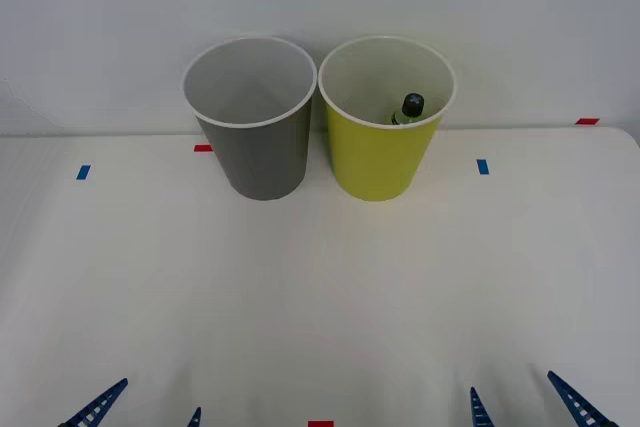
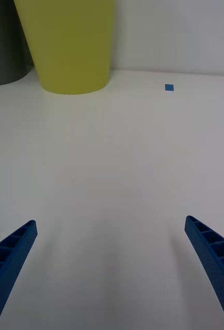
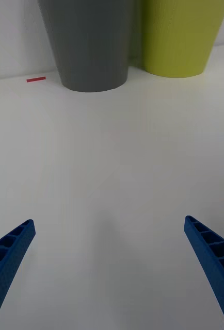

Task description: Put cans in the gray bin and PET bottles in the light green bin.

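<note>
So the PET bottle (image 1: 410, 109) sits inside the light green bin (image 1: 380, 162), right beside the gray bin (image 1: 262, 157) at the table's (image 1: 320, 297) far edge. Left gripper (image 1: 145, 409) and right gripper (image 1: 522, 402) both hang low near the front edge, jaws spread wide, holding nothing

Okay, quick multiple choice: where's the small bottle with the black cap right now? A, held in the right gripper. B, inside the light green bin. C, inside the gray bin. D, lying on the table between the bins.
B: in the front view the bottle's black cap pokes up inside the light green bin, while the gray bin beside it looks empty.
</note>
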Robot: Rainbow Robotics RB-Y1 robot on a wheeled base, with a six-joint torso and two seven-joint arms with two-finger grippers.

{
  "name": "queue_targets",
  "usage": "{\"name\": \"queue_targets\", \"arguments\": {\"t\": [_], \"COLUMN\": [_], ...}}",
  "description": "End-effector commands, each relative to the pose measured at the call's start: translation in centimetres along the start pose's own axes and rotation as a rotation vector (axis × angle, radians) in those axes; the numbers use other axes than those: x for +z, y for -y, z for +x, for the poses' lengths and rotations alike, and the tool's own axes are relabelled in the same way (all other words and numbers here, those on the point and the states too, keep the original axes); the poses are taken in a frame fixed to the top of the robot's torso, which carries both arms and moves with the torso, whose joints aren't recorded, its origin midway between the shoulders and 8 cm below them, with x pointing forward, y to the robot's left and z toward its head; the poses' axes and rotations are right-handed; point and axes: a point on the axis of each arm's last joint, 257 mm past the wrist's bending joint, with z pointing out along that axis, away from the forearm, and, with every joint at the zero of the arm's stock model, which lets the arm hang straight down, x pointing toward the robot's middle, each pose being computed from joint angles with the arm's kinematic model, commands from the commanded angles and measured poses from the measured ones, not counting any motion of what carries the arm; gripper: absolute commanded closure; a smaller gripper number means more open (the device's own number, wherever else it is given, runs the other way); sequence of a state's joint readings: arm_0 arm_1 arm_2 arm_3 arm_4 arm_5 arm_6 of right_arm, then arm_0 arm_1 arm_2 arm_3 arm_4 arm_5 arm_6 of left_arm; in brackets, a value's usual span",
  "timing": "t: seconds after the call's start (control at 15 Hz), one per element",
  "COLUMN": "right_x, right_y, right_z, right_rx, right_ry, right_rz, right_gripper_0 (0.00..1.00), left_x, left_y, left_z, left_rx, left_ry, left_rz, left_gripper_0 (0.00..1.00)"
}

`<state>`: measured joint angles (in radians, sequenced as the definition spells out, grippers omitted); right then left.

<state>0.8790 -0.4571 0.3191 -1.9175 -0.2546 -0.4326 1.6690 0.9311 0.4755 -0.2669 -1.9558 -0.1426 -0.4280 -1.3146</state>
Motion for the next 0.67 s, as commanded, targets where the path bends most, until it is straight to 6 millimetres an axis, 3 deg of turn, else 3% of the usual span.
{"name": "queue_targets", "arguments": {"t": [0.07,0.67], "right_x": [0.0,0.0], "right_y": [0.0,0.0], "right_z": [0.0,0.0], "right_rx": [0.0,0.0], "right_ry": [0.0,0.0], "right_rz": [0.0,0.0], "right_gripper_0": [0.0,0.0], "left_x": [0.0,0.0], "left_y": [0.0,0.0], "left_z": [0.0,0.0], "left_rx": [0.0,0.0], "left_ry": [0.0,0.0], "left_rz": [0.0,0.0], "left_gripper_0": [0.0,0.0]}}
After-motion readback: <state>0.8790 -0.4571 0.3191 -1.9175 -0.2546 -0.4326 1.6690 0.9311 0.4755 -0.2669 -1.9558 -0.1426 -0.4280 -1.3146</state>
